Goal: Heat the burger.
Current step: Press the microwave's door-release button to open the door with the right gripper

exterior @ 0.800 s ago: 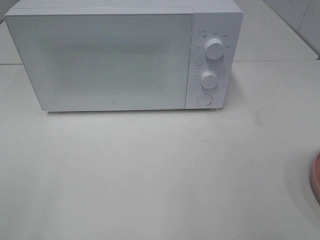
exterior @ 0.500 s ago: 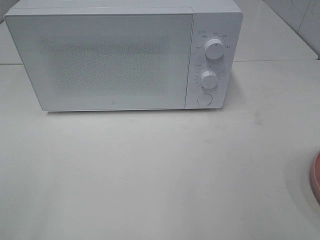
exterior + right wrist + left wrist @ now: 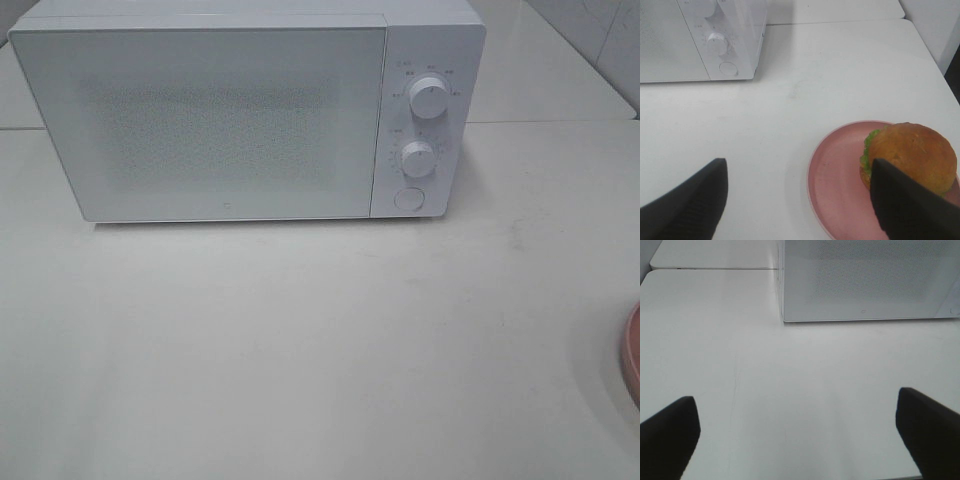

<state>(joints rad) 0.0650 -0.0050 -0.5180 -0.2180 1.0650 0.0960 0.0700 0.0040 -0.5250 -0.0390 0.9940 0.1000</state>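
The burger [image 3: 912, 155], with a golden-brown bun and green lettuce, sits on a pink plate [image 3: 840, 185] in the right wrist view. Only the plate's rim [image 3: 633, 352] shows at the right edge of the high view; the burger is out of that view. My right gripper [image 3: 800, 200] is open and empty, hanging above the table just short of the plate, one finger [image 3: 905, 210] overlapping the burger in the picture. My left gripper [image 3: 795, 440] is open and empty above bare table in front of the microwave [image 3: 865, 280]. Neither arm shows in the high view.
The white microwave [image 3: 250, 110] stands at the back of the white table [image 3: 300, 340], door shut, with two knobs [image 3: 428, 97] and a round button [image 3: 408, 198] on its right panel. A table seam runs behind it. A wall stands at the far right.
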